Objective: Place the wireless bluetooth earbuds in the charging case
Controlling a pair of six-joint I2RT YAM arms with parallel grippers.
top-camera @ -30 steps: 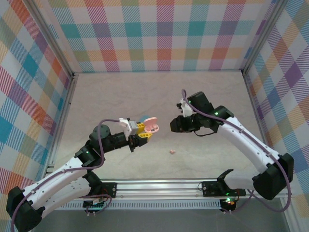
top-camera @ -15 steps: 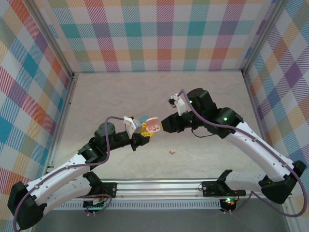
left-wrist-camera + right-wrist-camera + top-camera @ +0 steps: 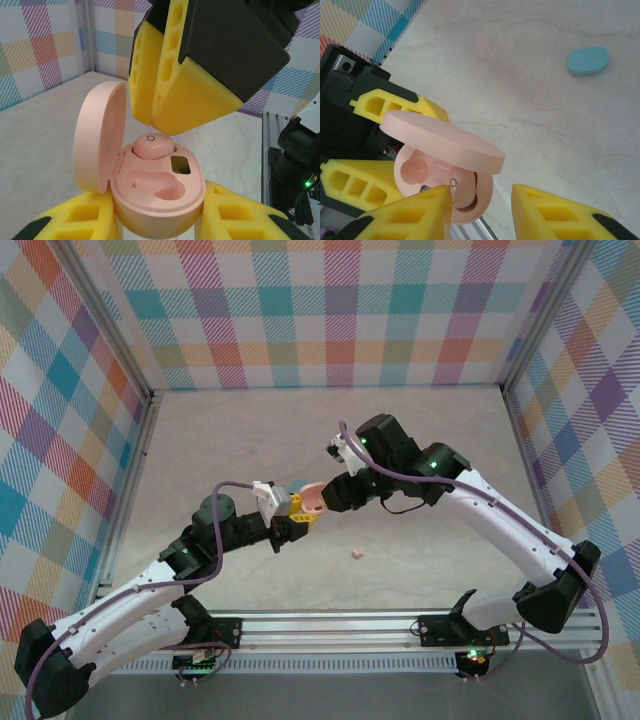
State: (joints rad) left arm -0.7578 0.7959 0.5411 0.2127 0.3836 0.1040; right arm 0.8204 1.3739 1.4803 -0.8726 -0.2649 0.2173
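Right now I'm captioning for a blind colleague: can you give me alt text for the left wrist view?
An open pink charging case, lid raised at left, is clamped between the yellow fingers of the left gripper. One pink earbud sits in its far socket, the near socket empty, and the right gripper hangs close above it.

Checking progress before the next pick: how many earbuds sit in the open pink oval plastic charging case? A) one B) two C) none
A: one small rounded pink plastic earbud sits in one well of the pink case; the well beside it is bare.
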